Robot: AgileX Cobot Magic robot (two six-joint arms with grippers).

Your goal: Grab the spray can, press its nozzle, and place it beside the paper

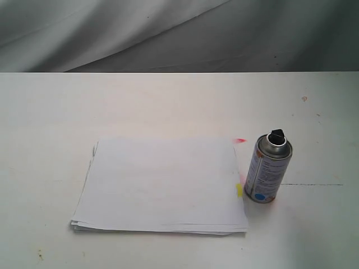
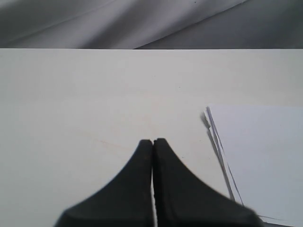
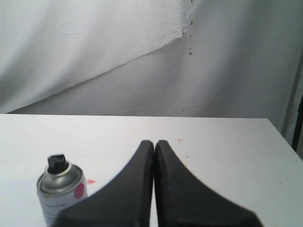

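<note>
The silver spray can (image 1: 268,169) stands upright on the white table, just right of the paper (image 1: 162,185), with its black nozzle (image 1: 277,136) on top. A yellow mark (image 1: 239,190) sits at the paper's right edge. No gripper shows in the exterior view. In the right wrist view the can (image 3: 60,191) and its nozzle (image 3: 57,163) stand off to one side of my right gripper (image 3: 154,142), which is shut and holds nothing. My left gripper (image 2: 152,140) is shut and empty too, with the paper's corner (image 2: 258,156) beside it.
The white table (image 1: 168,103) runs back to a grey draped cloth (image 1: 179,33). A small pink stain (image 1: 240,140) lies near the paper's far right corner. A thin dark line (image 1: 311,184) crosses the table right of the can.
</note>
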